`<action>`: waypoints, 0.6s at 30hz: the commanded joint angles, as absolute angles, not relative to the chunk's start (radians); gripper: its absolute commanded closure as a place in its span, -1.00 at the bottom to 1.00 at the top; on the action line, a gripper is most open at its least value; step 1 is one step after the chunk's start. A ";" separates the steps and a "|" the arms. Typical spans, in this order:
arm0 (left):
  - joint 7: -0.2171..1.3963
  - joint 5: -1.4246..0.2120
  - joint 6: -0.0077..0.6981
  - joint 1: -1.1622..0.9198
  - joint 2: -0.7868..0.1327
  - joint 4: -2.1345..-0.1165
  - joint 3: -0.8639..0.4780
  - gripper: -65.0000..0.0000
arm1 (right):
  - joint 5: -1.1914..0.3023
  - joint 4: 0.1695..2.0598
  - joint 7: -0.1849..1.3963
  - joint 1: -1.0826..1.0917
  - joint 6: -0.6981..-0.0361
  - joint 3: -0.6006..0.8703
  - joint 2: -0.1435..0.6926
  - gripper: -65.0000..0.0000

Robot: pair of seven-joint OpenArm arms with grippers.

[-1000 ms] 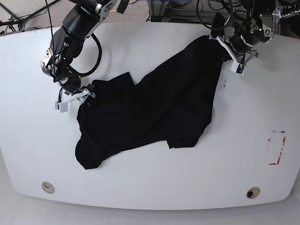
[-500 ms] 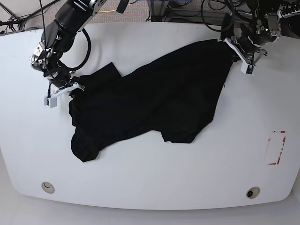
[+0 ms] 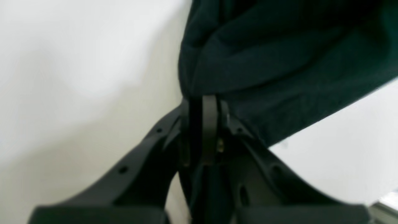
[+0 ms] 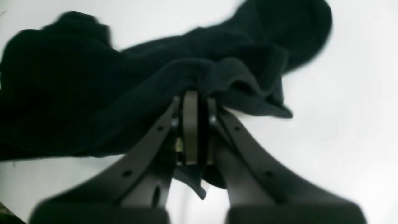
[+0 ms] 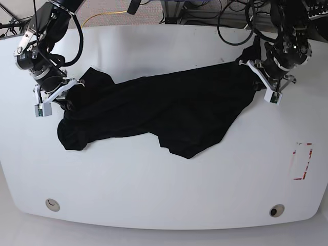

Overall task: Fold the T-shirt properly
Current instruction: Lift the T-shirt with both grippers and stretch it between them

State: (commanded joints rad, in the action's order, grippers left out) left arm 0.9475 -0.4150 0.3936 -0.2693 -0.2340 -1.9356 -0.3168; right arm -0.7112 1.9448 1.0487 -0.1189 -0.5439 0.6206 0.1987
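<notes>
Across the white table [image 5: 154,195]: black T-shirt [image 5: 164,105], stretched wide between both arms, rumpled | left gripper [image 5: 262,77]: jaws pressed together, pinching T-shirt edge at base view's right | right gripper [image 5: 65,88]: jaws pressed together, pinching bunched cloth at opposite end

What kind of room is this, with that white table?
Likely a robotics lab or test bench. Two black robot arms, each ending in a pincer (left pincer, right pincer), stretch a black T-shirt over a bare white table, with loose cables bundled behind it.
</notes>
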 joint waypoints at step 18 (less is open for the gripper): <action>1.285 -0.414 0.576 0.105 -0.236 -1.948 -0.492 0.95 | -0.705 1.828 1.047 0.058 -0.544 0.472 0.278 1.00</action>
